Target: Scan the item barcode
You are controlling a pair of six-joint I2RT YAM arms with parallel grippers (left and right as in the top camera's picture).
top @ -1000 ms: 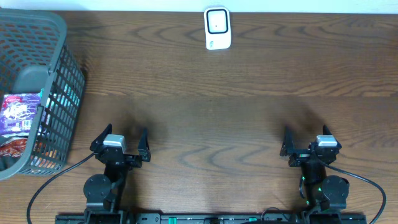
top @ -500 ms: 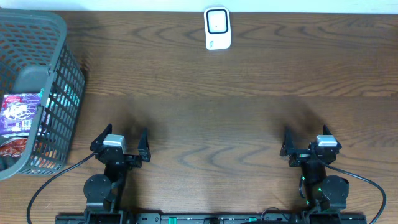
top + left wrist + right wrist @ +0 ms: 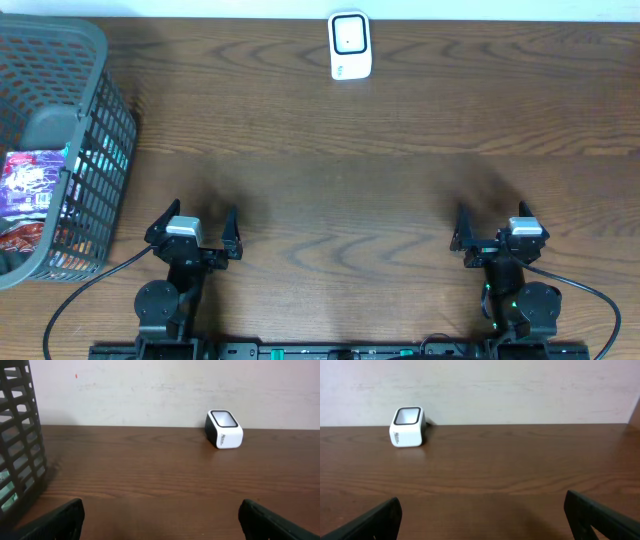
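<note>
A white barcode scanner (image 3: 350, 45) with a dark-framed pale window stands at the far middle of the table; it shows in the left wrist view (image 3: 224, 429) and the right wrist view (image 3: 408, 426). Item packets lie in the grey basket (image 3: 95, 110) at the left, a purple one (image 3: 28, 182) on top. My left gripper (image 3: 197, 222) rests near the front edge, open with nothing between its fingers (image 3: 65, 515). My right gripper (image 3: 492, 225) sits at the front right, likewise open and empty, fingers (image 3: 380, 517) wide apart. Both are far from the scanner and the packets.
The basket wall (image 3: 17, 435) stands close on the left of the left gripper. A pale wall (image 3: 480, 385) runs behind the table's far edge. Cables trail from both arm bases at the front.
</note>
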